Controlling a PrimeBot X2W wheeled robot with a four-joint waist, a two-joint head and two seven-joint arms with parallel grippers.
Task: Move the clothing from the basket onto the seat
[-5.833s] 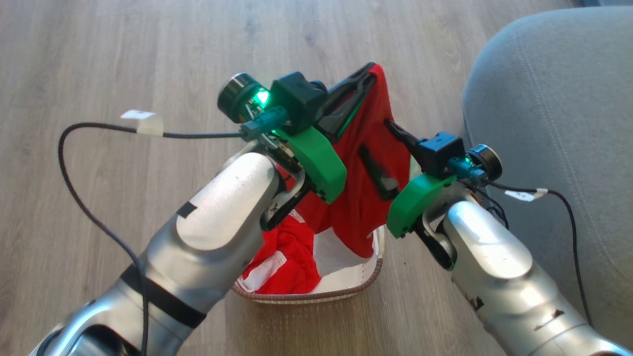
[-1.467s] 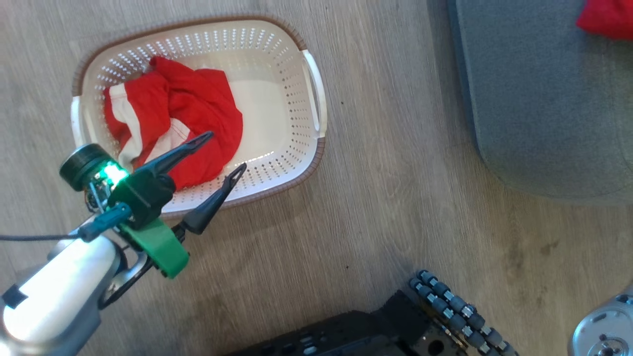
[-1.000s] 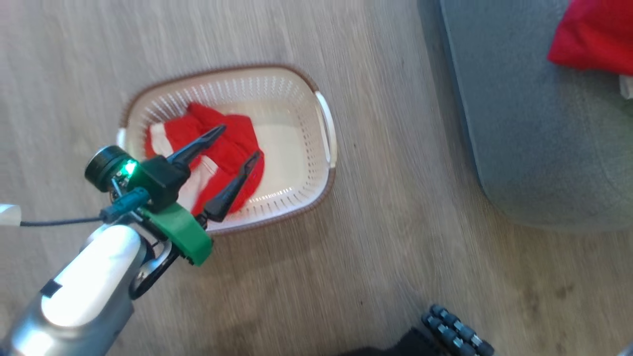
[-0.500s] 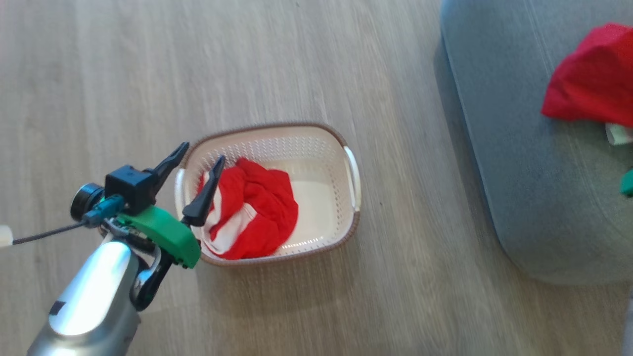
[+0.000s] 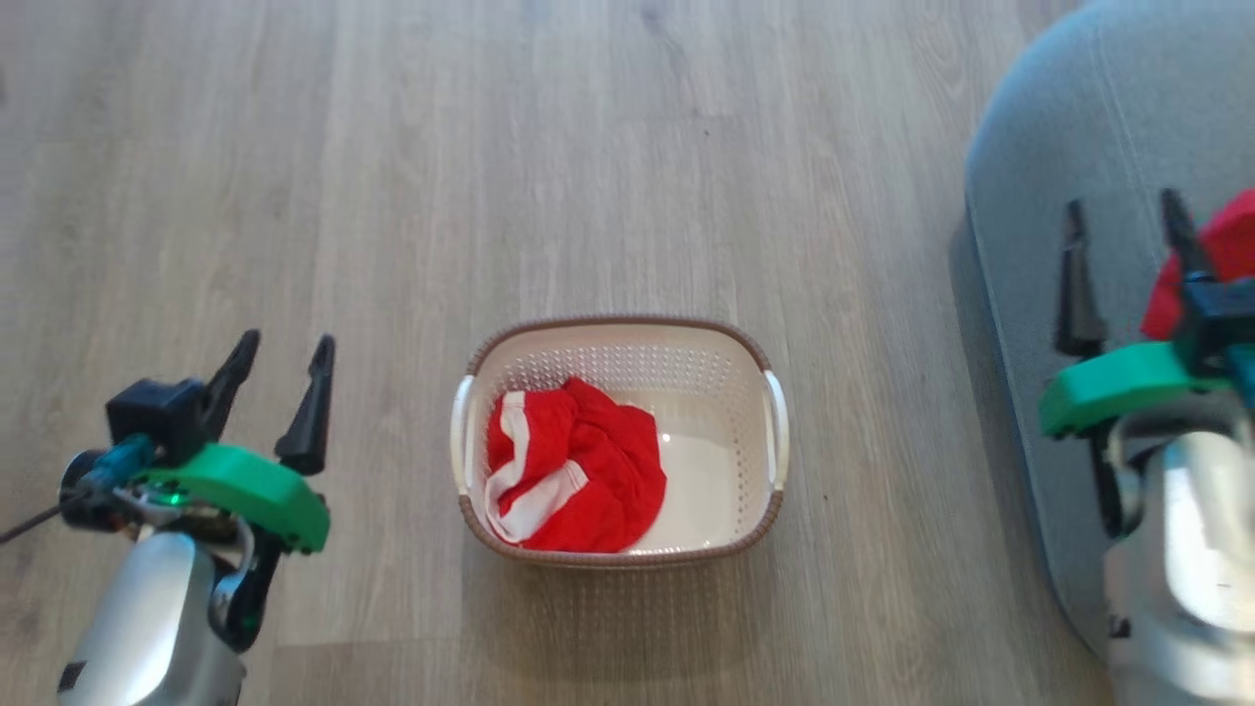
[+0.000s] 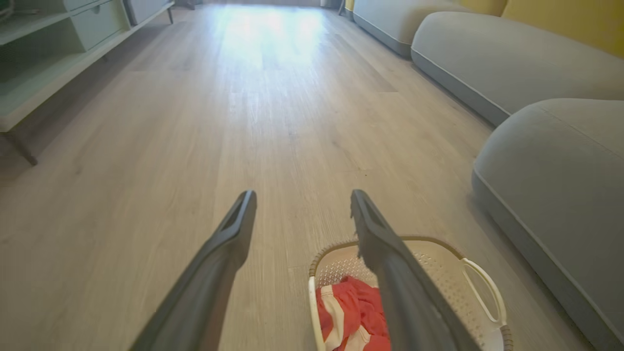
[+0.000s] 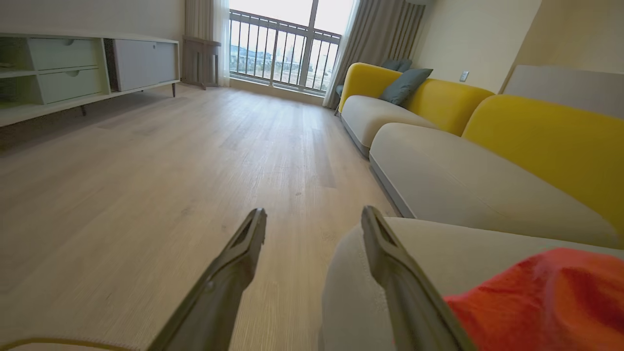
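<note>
Wood-look floor (image 5: 490, 147) carries the work area, with a grey sofa run along one side.

1. Left gripper (image 5: 287, 341): the jaws stand wide apart and hold nothing. In the left wrist view only bare floor shows between the fingertips (image 6: 246, 204). The gripper hangs over the floor, well clear of the basket's left end.
2. Right gripper (image 5: 1123, 203): the jaws are likewise spread wide and empty. In the right wrist view the seat's edge and the floor show through the gap. The gripper sits above the seat (image 5: 1128, 98), close to its floor-side edge.
3. Basket (image 5: 618, 321): it stands on the floor between the two arms, apart from the seat. One crumpled red-and-white garment (image 5: 574, 471) lies in its left half. The right half of the basket's bottom is bare.
4. Second red garment (image 5: 1233, 235): it lies on the seat just beside the right gripper's outer finger. Whether the two touch cannot be told.

Changes: 5.8 s ago the left gripper was clamped on a red garment lifted above the basket; now both grippers are open and a red garment rests on the seat. Half a second ago one left finger stood over the basket's left end; it now stands off to the side. The head camera has shifted, and the right gripper has come into its view.
</note>
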